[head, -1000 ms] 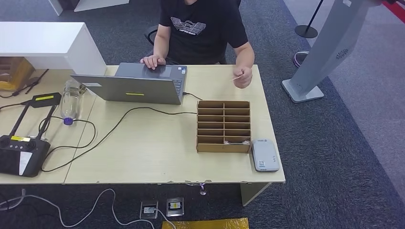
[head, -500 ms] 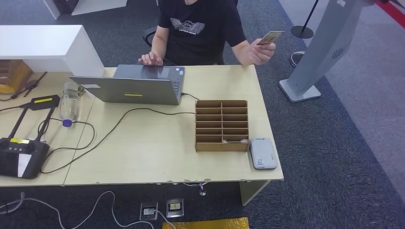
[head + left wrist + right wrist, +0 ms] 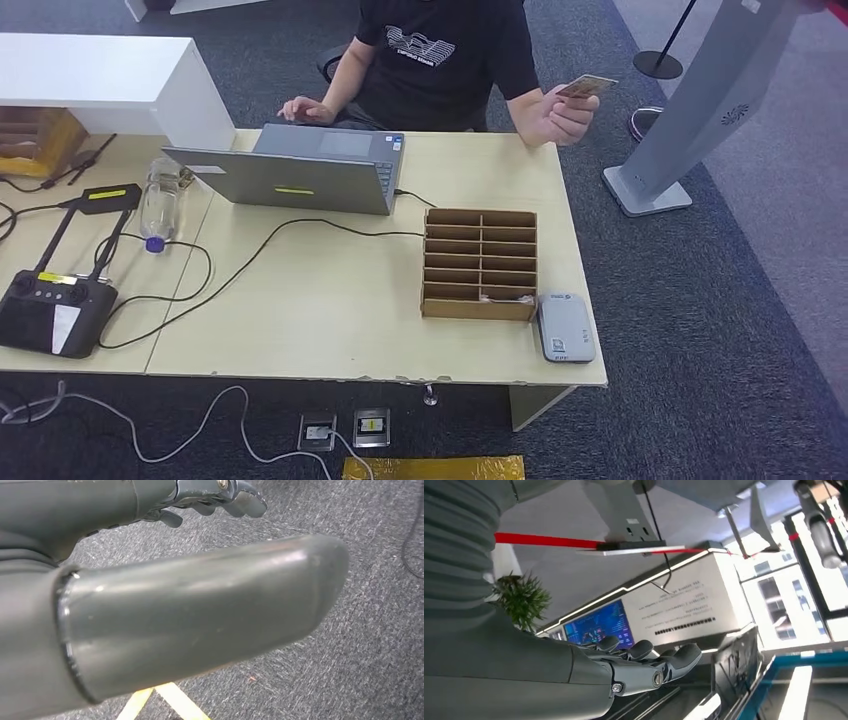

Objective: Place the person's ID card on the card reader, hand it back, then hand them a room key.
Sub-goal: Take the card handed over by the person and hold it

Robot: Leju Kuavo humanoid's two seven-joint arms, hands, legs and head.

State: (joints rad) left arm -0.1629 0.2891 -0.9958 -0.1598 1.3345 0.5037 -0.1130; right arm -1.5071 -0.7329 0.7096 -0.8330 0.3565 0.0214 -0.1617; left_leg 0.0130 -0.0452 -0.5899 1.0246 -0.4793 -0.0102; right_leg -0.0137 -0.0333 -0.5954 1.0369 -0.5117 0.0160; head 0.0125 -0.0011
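Right now you are looking down on a pale wooden worktop with a person seated at its far side. Their raised hand holds the ID card up off the worktop, probably offering it for you to take. The card looks roughly level, its long axis running side to side across the head view and its free end aimed away from the person's body; which face is up is too small to tell.

Next in size, an open laptop sits before the person. A brown slotted cardboard rack stands nearer you, and a small pale item, possibly a room key, lies in its nearest row. Just beside the rack lies the grey card reader, flat and face up, ready for a card.

Your left hand hangs over carpet, its fingers loosely curled and holding nothing. Your right hand is raised, fingers gently bent, apart and empty. The card is well apart from both hands, so a long forward reach seems needed.
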